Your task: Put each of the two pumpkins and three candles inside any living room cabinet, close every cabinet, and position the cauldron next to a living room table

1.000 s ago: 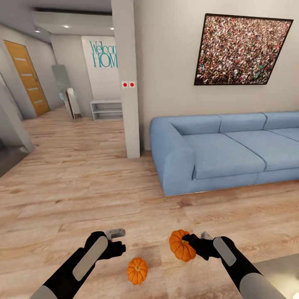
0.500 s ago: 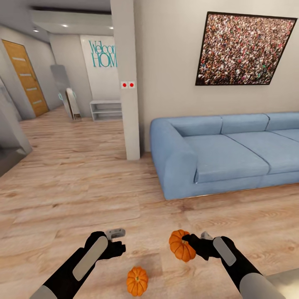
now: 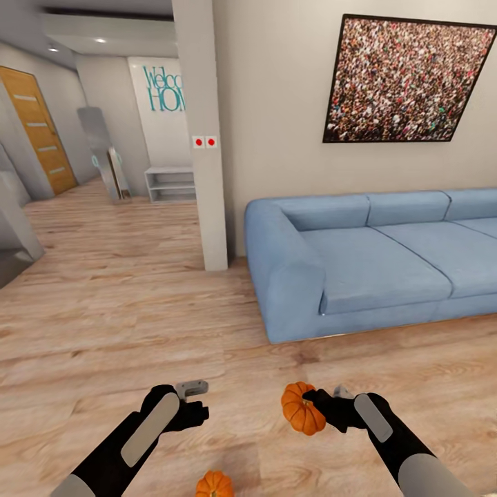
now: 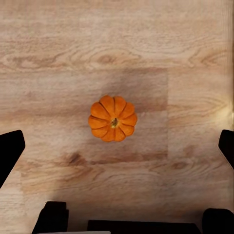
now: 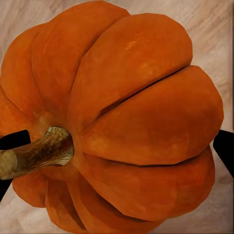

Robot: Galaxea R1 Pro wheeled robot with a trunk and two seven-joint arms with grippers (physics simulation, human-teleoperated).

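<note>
My right gripper [image 3: 312, 407] is shut on one bright-orange pumpkin [image 3: 300, 408] and holds it above the wooden floor. In the right wrist view this pumpkin [image 5: 131, 122] looms large, its stem pointing to one side, with dark fingertips [image 5: 225, 151] at its flanks. A second pumpkin [image 3: 214, 485] sits on the floor at the bottom edge of the head view, between my arms. My left gripper [image 3: 196, 408] is open and empty; in its wrist view the floor pumpkin [image 4: 113, 118] lies well beyond the spread fingers [image 4: 9, 148]. The candles, cabinet and cauldron are out of view.
A long blue sofa [image 3: 359, 262] stands against the wall ahead on the right, under a framed picture [image 3: 404, 79]. A white pillar [image 3: 207, 138] rises left of it. Beyond it, a hallway holds a low white shelf [image 3: 169, 183], a leaning mirror [image 3: 103, 152] and a wooden door [image 3: 34, 131].
The whole view has shifted: the camera moved on, so the floor pumpkin slid down to the bottom edge. Both arms keep their pose, the right still holding its pumpkin.
</note>
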